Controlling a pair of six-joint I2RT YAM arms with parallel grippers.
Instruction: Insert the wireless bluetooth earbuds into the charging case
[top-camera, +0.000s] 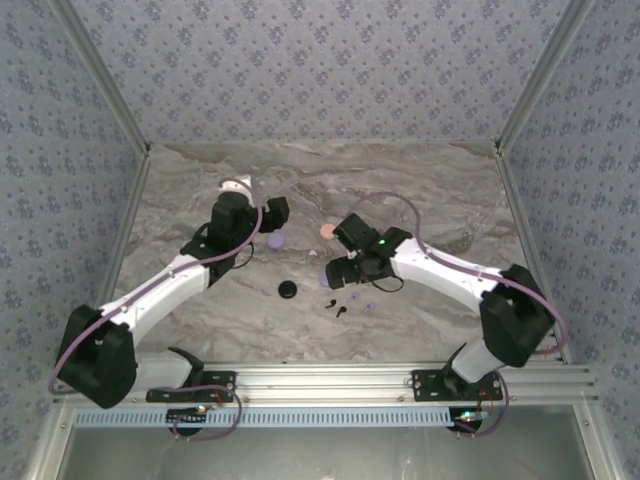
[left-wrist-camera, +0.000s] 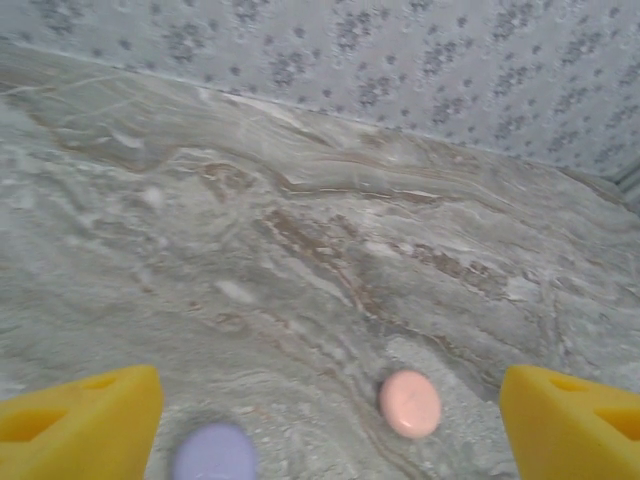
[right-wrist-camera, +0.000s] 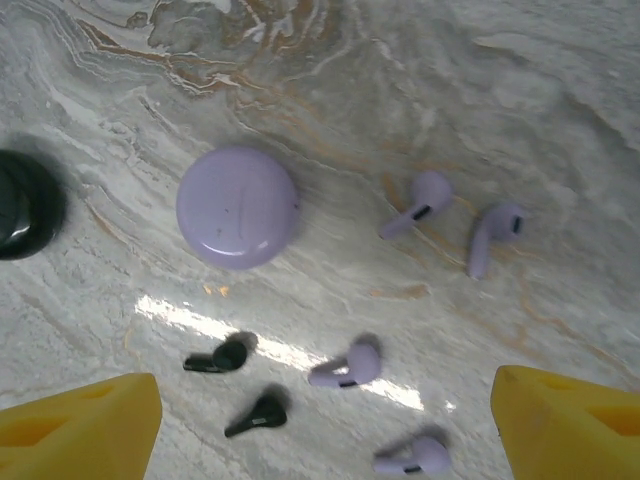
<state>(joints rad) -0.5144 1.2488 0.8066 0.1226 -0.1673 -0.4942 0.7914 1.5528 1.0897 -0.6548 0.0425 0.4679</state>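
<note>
- Four lilac earbuds (right-wrist-camera: 345, 365) lie flat on the marbled tabletop (right-wrist-camera: 520, 90), outside any case, just ahead of the right gripper (right-wrist-camera: 322, 430). Each is smooth, glossy plastic w/ a bulb head + short stem.
- The two nearest the gripper have their long axis approx. left-right in the right wrist view, heads right, stems left. The two farther ones are tilted, heads upper right, stems down or down-left.
- Two black earbuds (right-wrist-camera: 218, 357) sit just left of those, apart from each other. Heads are to the right, stems left and lower left.
- Lilac case (right-wrist-camera: 237, 207): round domed puck, lid closed, satin surface w/ faint specks. It is beyond the black pair, not touching them.
- Black case (right-wrist-camera: 20, 205): glossy, at the left edge, cut off by the frame.
- Right gripper's yellow wedge fingers (right-wrist-camera: 80, 425) are spread wide, w/ nothing between them and nothing held.
- Left gripper (left-wrist-camera: 320, 425) also has its yellow fingers spread wide and grips nothing.
- Ahead of it are a smooth pink case (left-wrist-camera: 410, 403) and, nearer, a second lilac case (left-wrist-camera: 213, 452). The latter is blurred, probably closed.
</note>
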